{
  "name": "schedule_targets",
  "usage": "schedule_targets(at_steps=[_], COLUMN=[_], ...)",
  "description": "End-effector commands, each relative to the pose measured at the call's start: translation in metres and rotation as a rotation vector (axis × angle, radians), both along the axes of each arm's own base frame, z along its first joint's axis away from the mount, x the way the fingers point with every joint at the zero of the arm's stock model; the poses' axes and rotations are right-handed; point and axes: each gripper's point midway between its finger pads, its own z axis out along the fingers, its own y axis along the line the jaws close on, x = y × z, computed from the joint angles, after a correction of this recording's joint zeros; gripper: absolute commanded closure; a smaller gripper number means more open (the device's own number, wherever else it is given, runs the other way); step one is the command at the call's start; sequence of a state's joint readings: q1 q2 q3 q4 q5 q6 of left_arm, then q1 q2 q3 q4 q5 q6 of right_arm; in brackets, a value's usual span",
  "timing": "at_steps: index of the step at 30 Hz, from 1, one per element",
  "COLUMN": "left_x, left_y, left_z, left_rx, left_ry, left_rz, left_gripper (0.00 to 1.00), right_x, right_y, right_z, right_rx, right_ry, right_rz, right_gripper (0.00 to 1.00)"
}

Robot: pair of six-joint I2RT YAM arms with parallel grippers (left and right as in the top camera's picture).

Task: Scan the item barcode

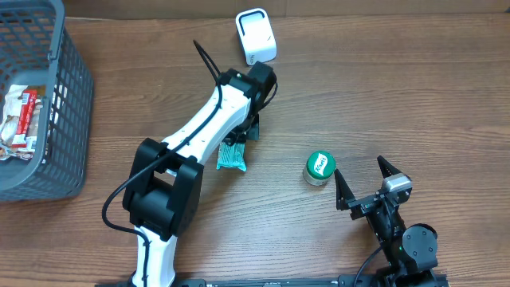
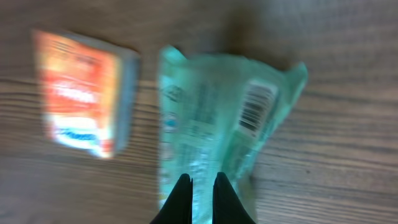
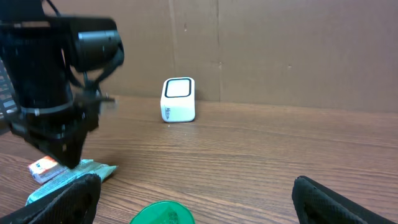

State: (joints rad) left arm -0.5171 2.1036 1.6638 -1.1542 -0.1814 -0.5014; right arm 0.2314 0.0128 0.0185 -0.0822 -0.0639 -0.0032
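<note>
Left arm (image 1: 209, 118) stretched forward — left claw (image 2: 202, 182) shut above the teal packet (image 2: 211, 118); right claw (image 1: 360, 167) gaping.

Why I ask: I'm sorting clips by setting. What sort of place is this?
Probably a mock checkout: a white barcode scanner, a grey basket with packets, and the left gripper above a teal barcoded pouch.

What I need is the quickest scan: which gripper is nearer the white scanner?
Left. The left gripper, shut above the teal packet, sits a little in front of the scanner; the right gripper, open, is far off by the green-lidded jar.
</note>
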Motion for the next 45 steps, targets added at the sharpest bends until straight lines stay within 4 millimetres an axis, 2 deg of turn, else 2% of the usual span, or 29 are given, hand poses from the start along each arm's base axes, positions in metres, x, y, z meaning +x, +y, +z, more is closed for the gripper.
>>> schedule_targets(at_steps=[1, 8, 10, 13, 15, 19, 21, 22, 23, 24, 25, 26, 29, 35, 36, 41, 45], left_x=[-0.025, -0.044, -0.046, -0.037, -0.026, -0.005, -0.001, -0.001, -0.001, -0.002, -0.003, -0.003, -0.005, -0.017, -0.022, -0.030, -0.036], left_y=[-0.025, -0.015, -0.017, -0.026, -0.036, -0.049, -0.051, -0.051, -0.049, -0.046, -0.039, -0.032, -0.014, -0.010, -0.012, -0.018, -0.036], left_z=[-0.018, -0.056, -0.058, -0.045, -0.028, 0.020, 0.035, 0.038, 0.039, 0.039, 0.037, 0.035, 0.027, -0.002, -0.012, -0.033, -0.040], left_rx=[-0.149, -0.146, -0.155, -0.196, -0.234, -0.286, -0.299, -0.300, -0.292, -0.274, -0.238, -0.200, -0.111, -0.113, -0.131, -0.182, -0.288], left_ry=[0.103, 0.134, 0.139, 0.116, 0.078, -0.020, -0.046, -0.050, -0.051, -0.050, -0.050, -0.051, -0.054, -0.025, -0.013, 0.004, 0.028], left_rz=[-0.100, -0.044, -0.058, -0.084, -0.107, -0.127, -0.130, -0.130, -0.129, -0.126, -0.114, -0.100, -0.051, -0.030, -0.031, -0.035, -0.087], left_gripper=[0.96, 0.96, 0.96, 0.96, 0.95, 0.80, 0.67, 0.65, 0.66, 0.74, 0.91, 0.96, 0.96, 0.96, 0.96, 0.96, 0.95], right_x=[0.000, 0.000, 0.000, 0.000, 0.000, 0.000, 0.000, 0.000, 0.000, 0.000, 0.000, 0.000, 0.000, 0.000, 0.000, 0.000, 0.000], right_y=[0.001, 0.001, 0.001, 0.001, 0.001, 0.001, 0.001, 0.001, 0.001, 0.001, 0.001, 0.001, 0.001, 0.001, 0.001, 0.001, 0.001], right_z=[-0.002, -0.002, -0.002, -0.002, -0.002, -0.002, -0.002, -0.002, -0.002, -0.002, -0.002, -0.002, -0.002, -0.002, -0.002, -0.002, -0.002], right_rx=[0.003, 0.003, 0.003, 0.003, 0.003, 0.003, 0.003, 0.003, 0.003, 0.003, 0.003, 0.003, 0.003, 0.003, 0.003, 0.003, 0.003], right_ry=[-0.002, -0.002, -0.002, -0.002, -0.002, -0.002, -0.002, -0.003, -0.002, -0.002, -0.002, -0.002, -0.002, -0.002, -0.002, -0.002, -0.002], right_rz=[0.003, 0.003, 0.003, 0.003, 0.003, 0.003, 0.003, 0.003, 0.003, 0.003, 0.003, 0.003, 0.003, 0.003, 0.003, 0.003, 0.003], right_gripper=[0.00, 0.00, 0.00, 0.00, 0.00, 0.00, 0.00, 0.00, 0.00, 0.00, 0.00, 0.00, 0.00, 0.00, 0.00, 0.00, 0.00])
